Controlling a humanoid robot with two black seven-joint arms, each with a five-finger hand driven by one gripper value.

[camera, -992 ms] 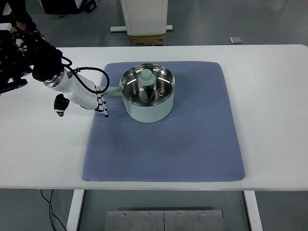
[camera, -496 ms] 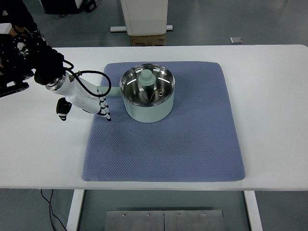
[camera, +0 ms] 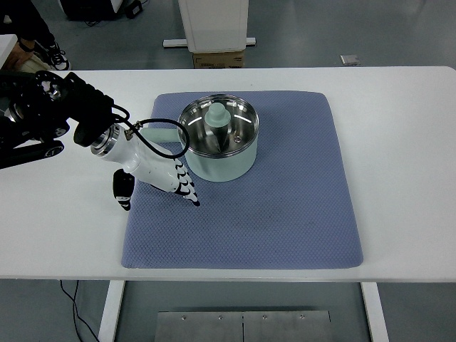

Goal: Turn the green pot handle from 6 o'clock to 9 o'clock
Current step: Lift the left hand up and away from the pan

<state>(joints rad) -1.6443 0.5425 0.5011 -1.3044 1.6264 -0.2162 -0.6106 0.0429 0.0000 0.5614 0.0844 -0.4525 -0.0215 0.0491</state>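
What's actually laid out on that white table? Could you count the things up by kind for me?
Green pot, with its lid lying inside it: 1
Blue-grey mat: 1
Robot hand, the left one, reaching over the mat's left side beside the pot: 1
Total: 3

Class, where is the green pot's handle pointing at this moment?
In the top view, the handle sticks out from the green pot toward the picture's left, over the blue mat, just above the left hand.
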